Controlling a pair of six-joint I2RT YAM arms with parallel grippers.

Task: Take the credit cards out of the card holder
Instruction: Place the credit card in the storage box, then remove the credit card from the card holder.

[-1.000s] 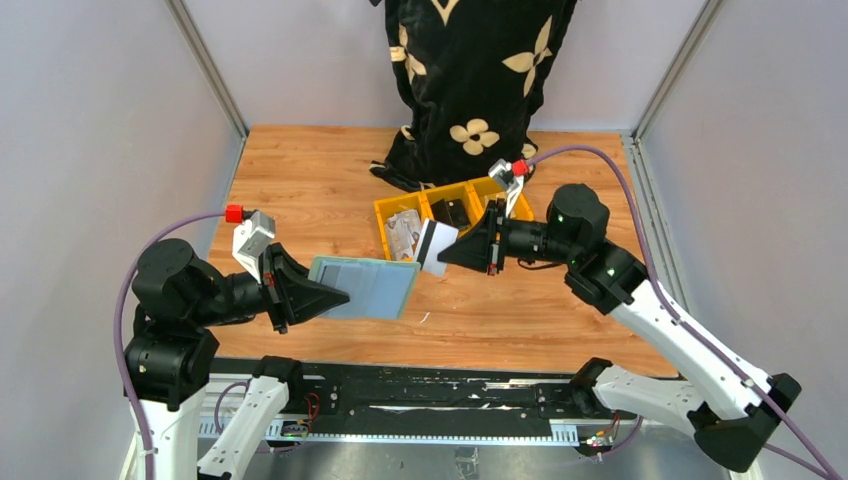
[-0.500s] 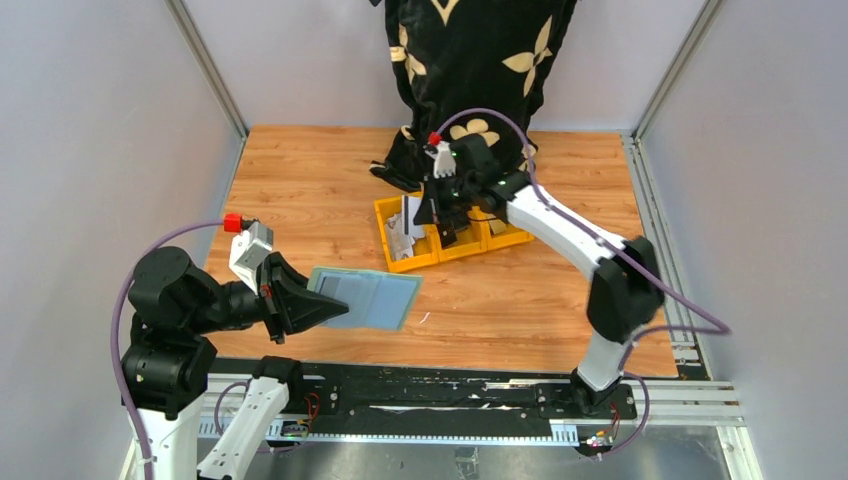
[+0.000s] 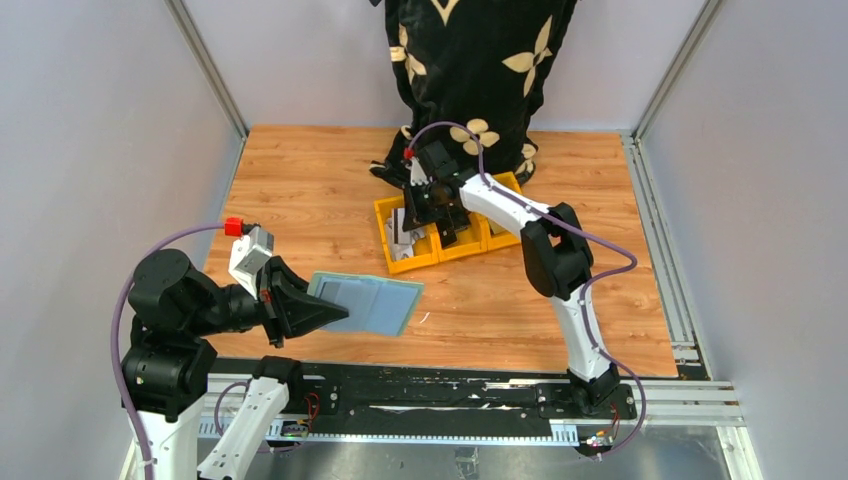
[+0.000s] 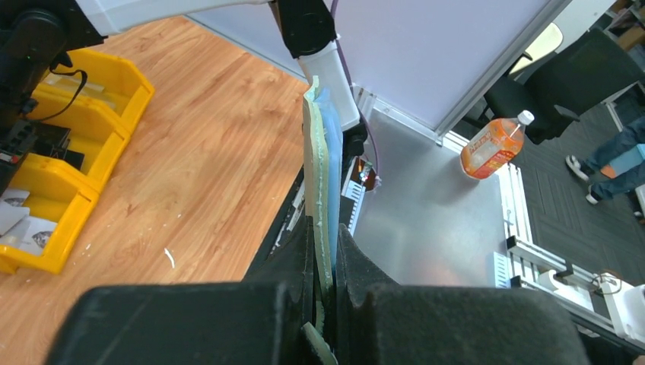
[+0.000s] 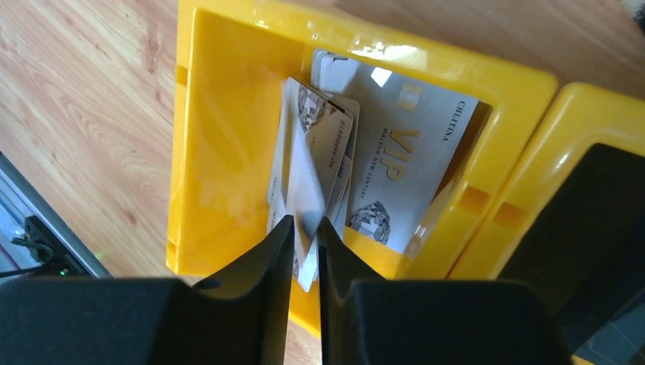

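The step in hand looks like the drop-off: the right gripper [image 5: 304,225] hangs over the left compartment of the yellow bin [image 5: 228,30], its fingers starting to part around a thin white card [image 5: 303,186] seen edge-on, just above the cards [image 5: 395,175] already lying there. To do it well, I would bring the card low enough that its bottom edge sits inside the walls, part the fingers only a little so it tips onto the others and does not bounce out, then lift straight up so the fingertips miss the near wall and the divider. The left gripper [image 3: 335,300] should hold steady, clamped on the left edge of the holder [image 3: 378,305] and keeping it off the table [image 3: 300,180], well apart from the bin, with the free edge toward the other arm for the next pull; whether more cards sit in its slots I cannot tell. The right arm is stretched far forward and leftward, elbow raised, wrist turned down into the bin. The left arm is folded close to its base, forearm roughly level and pointing right, so the holder lies nearly flat from above and edge-on in the wrist view
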